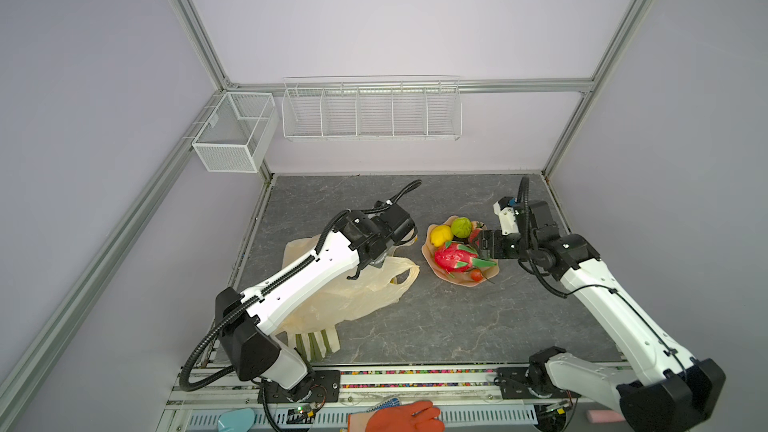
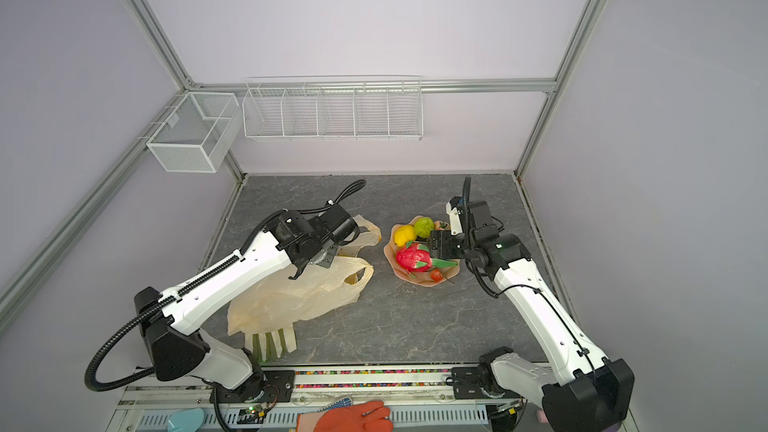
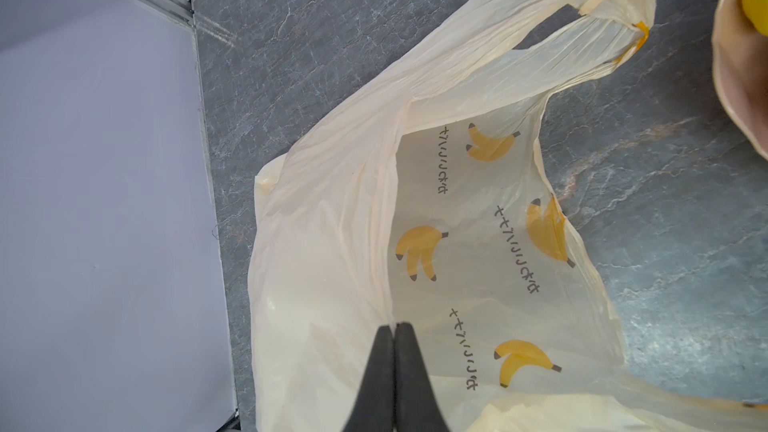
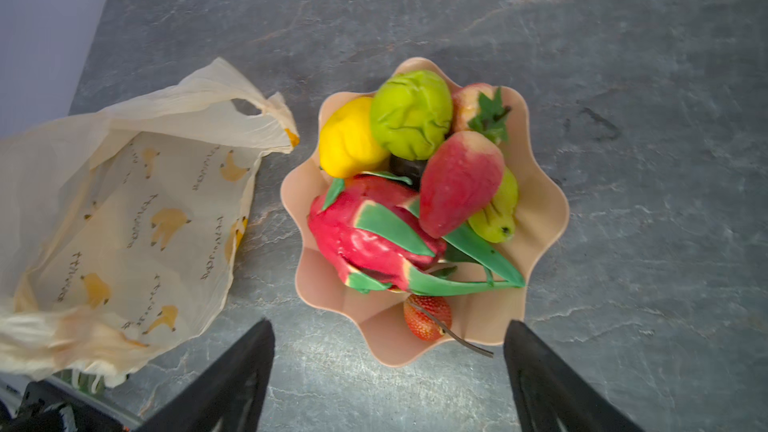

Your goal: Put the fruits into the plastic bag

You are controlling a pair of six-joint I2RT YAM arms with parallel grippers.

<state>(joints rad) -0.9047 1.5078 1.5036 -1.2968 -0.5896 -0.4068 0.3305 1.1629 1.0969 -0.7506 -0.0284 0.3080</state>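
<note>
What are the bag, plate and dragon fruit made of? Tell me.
The plastic bag: thin translucent film, crinkled, print showing through.
The plate: probably moulded plastic, smooth matte, even peach colour.
The dragon fruit: likely painted foam or plastic, dull, with uneven paint edges.

Thin, crinkly, translucent plastic bag (image 3: pixel 332 222) at the left claw (image 3: pixel 394 328). Below the right claw (image 4: pixel 388 326): smooth matt plastic plate (image 4: pixel 540 209), matt painted dragon fruit (image 4: pixel 353 243), worktop (image 4: pixel 623 76) of veined, stone-look grey.

High overhead pair, wrist close-ups share bag (image 3: pixel 332 201)
</note>
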